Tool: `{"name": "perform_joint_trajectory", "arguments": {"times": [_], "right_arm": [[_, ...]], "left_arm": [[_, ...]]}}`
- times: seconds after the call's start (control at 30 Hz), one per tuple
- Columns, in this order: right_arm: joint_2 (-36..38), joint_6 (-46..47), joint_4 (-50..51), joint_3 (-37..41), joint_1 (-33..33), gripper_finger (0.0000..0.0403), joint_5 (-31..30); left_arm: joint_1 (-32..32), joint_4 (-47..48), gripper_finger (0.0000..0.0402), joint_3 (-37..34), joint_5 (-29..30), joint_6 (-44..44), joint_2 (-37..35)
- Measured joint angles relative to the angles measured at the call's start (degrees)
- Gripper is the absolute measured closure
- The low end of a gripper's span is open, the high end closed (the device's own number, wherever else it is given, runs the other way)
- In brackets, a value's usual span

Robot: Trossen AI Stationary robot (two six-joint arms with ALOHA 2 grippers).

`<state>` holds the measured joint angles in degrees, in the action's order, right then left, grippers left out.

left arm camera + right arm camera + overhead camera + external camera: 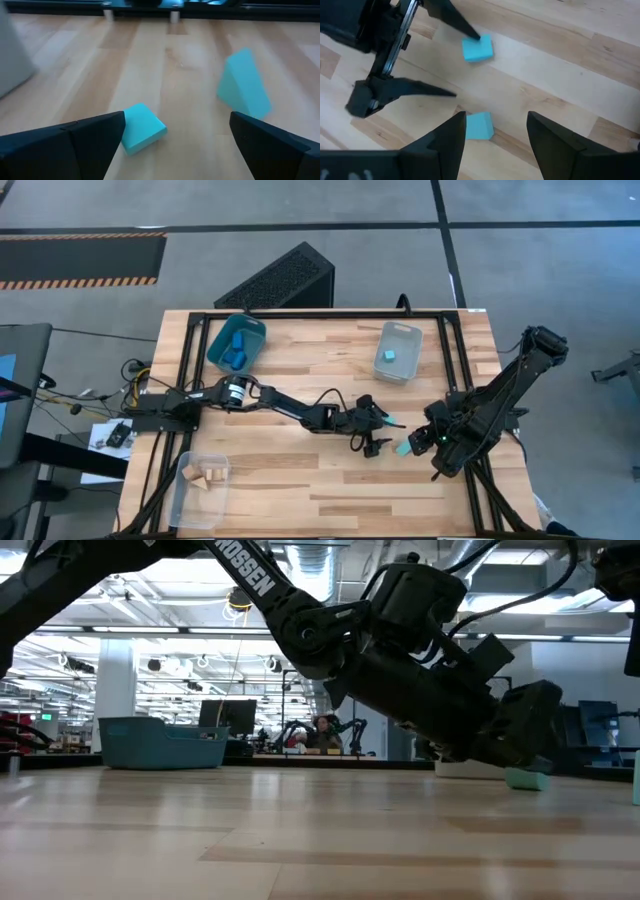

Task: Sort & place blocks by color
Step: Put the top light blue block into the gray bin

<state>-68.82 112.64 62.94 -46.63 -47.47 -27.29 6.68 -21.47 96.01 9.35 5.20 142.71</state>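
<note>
Cyan blocks [478, 48] [479, 125] lie on table [300, 480]; left hand [379, 431] spread wide, one finger [455, 21] touching a block; right hand [417, 442] released beside other block.

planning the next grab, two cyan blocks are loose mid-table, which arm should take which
Each to its nearest. The left gripper is open with one fingertip at the small cyan block. The right gripper is open over the other cyan block, so it looks better placed there.
</note>
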Motion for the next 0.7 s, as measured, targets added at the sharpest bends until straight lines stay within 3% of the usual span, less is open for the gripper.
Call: {"name": "perform_joint_trajectory", "arguments": {"times": [0.13, 0.27, 0.53, 0.7], "right_arm": [[0.0, 0.0, -0.8, 0.0, 0.0, 0.0171, 0.0], [0.0, -0.1, -1.3, 0.0, 0.0, 0.0171, 0.0], [0.0, -0.1, -1.2, 0.0, 0.0, 0.0171, 0.0], [0.0, -0.1, -0.5, 0.0, 0.0, 0.0171, 0.0]], "left_arm": [[-0.6, -0.3, 0.0046, -0.1, 3.9, -0.5, 0.1], [-1.0, -1.2, 0.0046, 0.2, 4.1, -2.6, 0.1], [-1.1, 4.9, 0.0046, 7.2, 8.2, -3.3, 0.1], [-2.5, 8.0, 0.0046, 9.1, 11.7, 2.2, -0.1]]}}
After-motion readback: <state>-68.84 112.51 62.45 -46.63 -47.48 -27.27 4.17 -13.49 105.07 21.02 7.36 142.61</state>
